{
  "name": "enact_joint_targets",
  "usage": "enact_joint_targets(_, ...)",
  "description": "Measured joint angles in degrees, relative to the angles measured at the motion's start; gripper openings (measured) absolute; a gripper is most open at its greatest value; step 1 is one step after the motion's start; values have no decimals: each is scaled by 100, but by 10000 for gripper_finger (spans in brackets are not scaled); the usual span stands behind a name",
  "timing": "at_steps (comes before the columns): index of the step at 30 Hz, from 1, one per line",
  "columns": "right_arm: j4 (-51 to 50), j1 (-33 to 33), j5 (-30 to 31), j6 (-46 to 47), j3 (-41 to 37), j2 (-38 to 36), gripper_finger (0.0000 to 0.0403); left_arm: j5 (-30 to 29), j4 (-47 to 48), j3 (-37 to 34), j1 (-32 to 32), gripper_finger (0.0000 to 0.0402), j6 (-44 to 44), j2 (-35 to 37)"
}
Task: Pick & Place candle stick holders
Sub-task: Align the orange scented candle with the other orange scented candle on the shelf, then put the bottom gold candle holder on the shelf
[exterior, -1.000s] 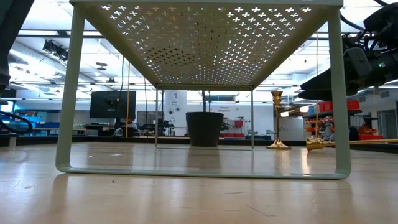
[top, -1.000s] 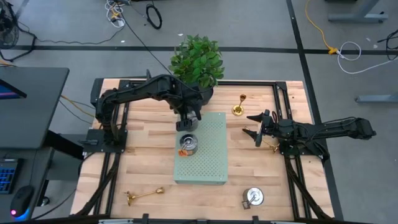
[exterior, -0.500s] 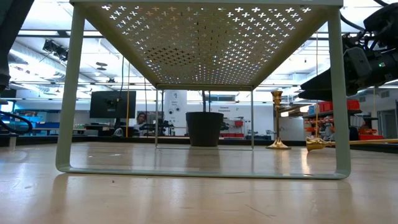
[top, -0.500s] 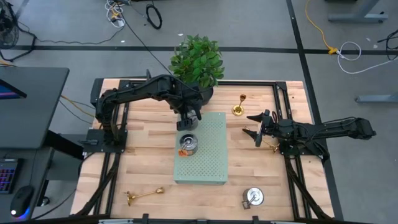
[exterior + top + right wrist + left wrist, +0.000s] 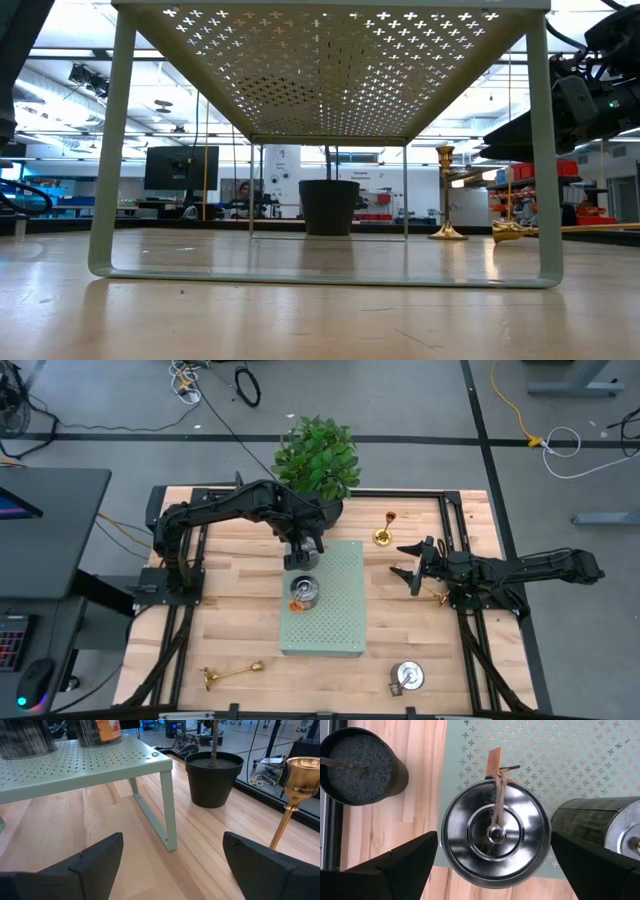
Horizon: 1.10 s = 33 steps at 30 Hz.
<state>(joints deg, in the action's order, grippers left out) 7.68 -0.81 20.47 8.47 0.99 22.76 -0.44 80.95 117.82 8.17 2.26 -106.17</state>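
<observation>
My left gripper (image 5: 303,555) is open above the pale green board (image 5: 335,610). In the left wrist view its fingers stand on either side of a squat silver holder (image 5: 495,835) with a twine tag, near the board's left edge, and do not touch it. A second silver holder (image 5: 600,825) stands beside it. A third silver holder (image 5: 406,677) sits on the table at the front right. My right gripper (image 5: 403,560) is open and empty, right of the board. A gold holder (image 5: 383,532) stands upright on its base beyond it. Two other gold holders lie flat (image 5: 435,595) (image 5: 230,674).
A black-potted plant (image 5: 318,460) stands at the table's far edge, just behind the board and my left arm. The board stands on thin legs (image 5: 110,150) with open room beneath. Bare wood lies left of the board and along the near edge.
</observation>
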Motion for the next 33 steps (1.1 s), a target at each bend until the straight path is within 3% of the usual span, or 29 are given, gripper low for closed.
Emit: enact_joint_targets(33, 0, 1, 0, 0, 0, 0, 348, -180, -10, -2, 1, 400, -33, 269)
